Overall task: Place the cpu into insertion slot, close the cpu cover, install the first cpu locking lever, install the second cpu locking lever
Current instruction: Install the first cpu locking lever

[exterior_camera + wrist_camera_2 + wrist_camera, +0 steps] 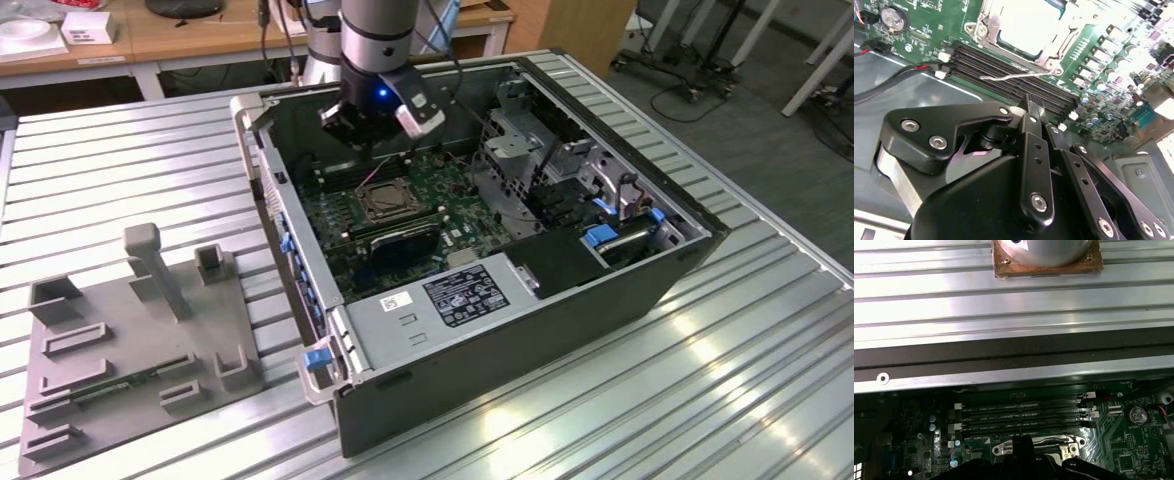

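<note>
One claw (1035, 104) — tips together, gap before lever (1009, 76).

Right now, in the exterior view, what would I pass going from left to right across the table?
Grey fixture block → insertion slot on the green board → metal drive cage → blue-tabbed bay.

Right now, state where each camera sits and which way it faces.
Exterior view: off the arm, high, looking down into the open computer case; arm and gripper show.
Second wrist view: at the wrist, looking past the gripper to the insertion slot.
First wrist view: at the wrist, facing the table; gripper's edge shows.
Both wrist views share the memory slots.
</note>
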Motion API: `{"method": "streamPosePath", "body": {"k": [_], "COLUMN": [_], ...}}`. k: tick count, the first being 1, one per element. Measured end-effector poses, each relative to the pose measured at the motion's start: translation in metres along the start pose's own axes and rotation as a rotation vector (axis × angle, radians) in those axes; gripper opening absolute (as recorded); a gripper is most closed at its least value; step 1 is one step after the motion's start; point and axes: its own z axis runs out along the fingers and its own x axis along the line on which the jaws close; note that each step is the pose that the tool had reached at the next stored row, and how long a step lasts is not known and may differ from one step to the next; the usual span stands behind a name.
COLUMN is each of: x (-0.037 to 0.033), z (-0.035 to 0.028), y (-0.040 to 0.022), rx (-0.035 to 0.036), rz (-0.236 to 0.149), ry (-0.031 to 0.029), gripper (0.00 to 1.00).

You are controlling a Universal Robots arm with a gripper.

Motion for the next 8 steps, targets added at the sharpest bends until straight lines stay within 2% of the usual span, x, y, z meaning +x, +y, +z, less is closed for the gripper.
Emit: {"method": "streamPosePath", "body": {"k": [8], "x": [-0.0010], "z": [0.0074], "y": [-0.0002], "rx": [-0.0005], "rz": [0.000], "ry": [0.0001], "gripper": [0.11]}}
